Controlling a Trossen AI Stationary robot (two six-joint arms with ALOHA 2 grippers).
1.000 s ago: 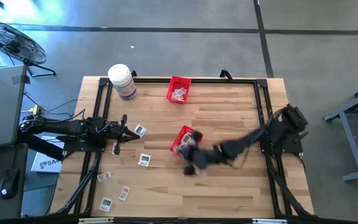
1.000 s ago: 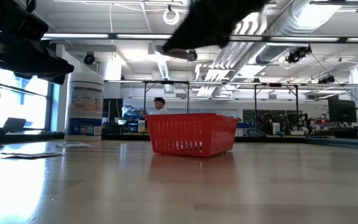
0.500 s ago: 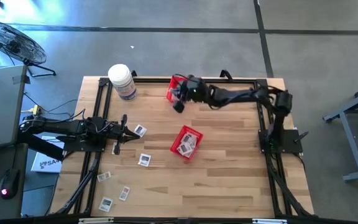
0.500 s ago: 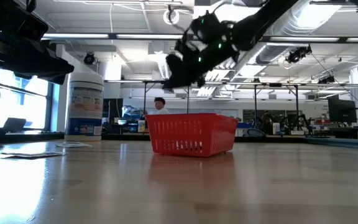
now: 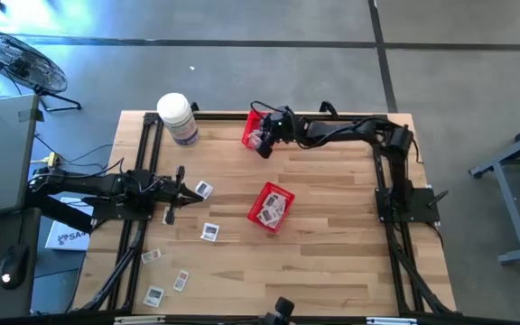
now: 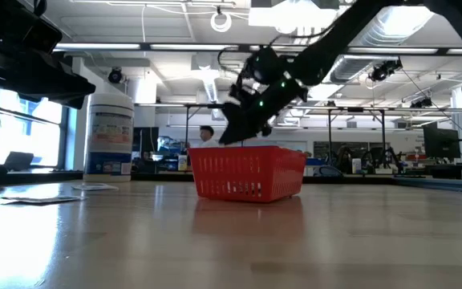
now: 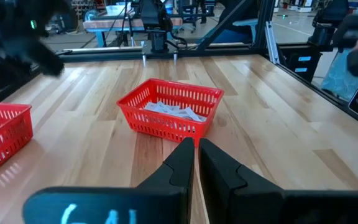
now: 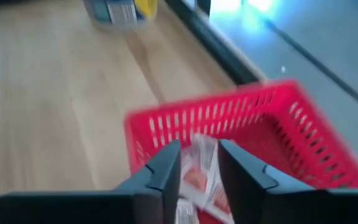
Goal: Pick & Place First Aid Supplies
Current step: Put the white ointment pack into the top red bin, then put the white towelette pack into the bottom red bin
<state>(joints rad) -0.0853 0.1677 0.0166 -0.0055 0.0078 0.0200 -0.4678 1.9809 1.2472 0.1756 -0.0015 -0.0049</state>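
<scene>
The left hand (image 5: 171, 217) waits pressed together near the table's left edge, beside several small flat white-grey packets (image 5: 208, 232) lying loose toward the front-left corner. A red mesh basket at the table's middle (image 5: 270, 207) already carries packets. At the far edge, the right hand (image 8: 199, 171) hangs over a second red mesh basket (image 5: 254, 122), fingers spread, a packet (image 8: 201, 167) showing between them above the pile. To finish the drop well, it should stay centred over the basket's floor, inside the rim, and lift straight up, clear of the mesh.
</scene>
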